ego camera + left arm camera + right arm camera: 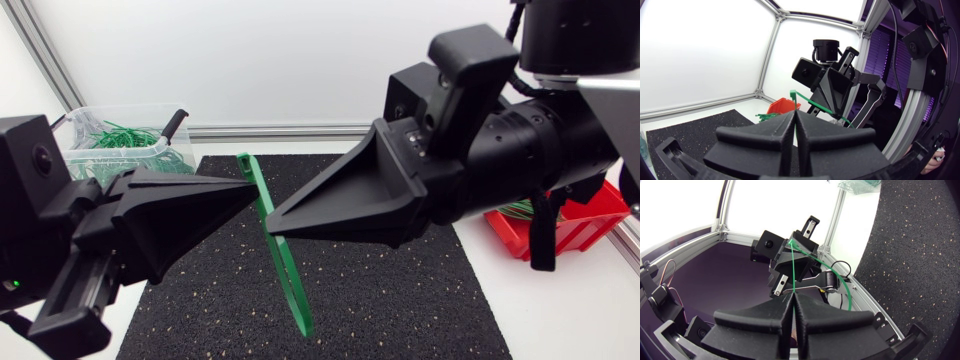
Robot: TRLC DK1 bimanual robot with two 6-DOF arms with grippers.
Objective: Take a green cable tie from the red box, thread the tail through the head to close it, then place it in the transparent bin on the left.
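Note:
A green cable tie hangs above the black mat, its head end uppermost and its strap looping down toward the front. My left gripper is shut on it near the head. From the right, my right gripper is shut on the strap just below. In the left wrist view the tie's head sticks out past the closed fingertips, with my right gripper just beyond. In the right wrist view the strap runs from the closed fingertips up to my left gripper.
The transparent bin with several green ties stands at the back left. The red box sits at the right, partly hidden by my right arm. A black speckled mat covers the middle of the table.

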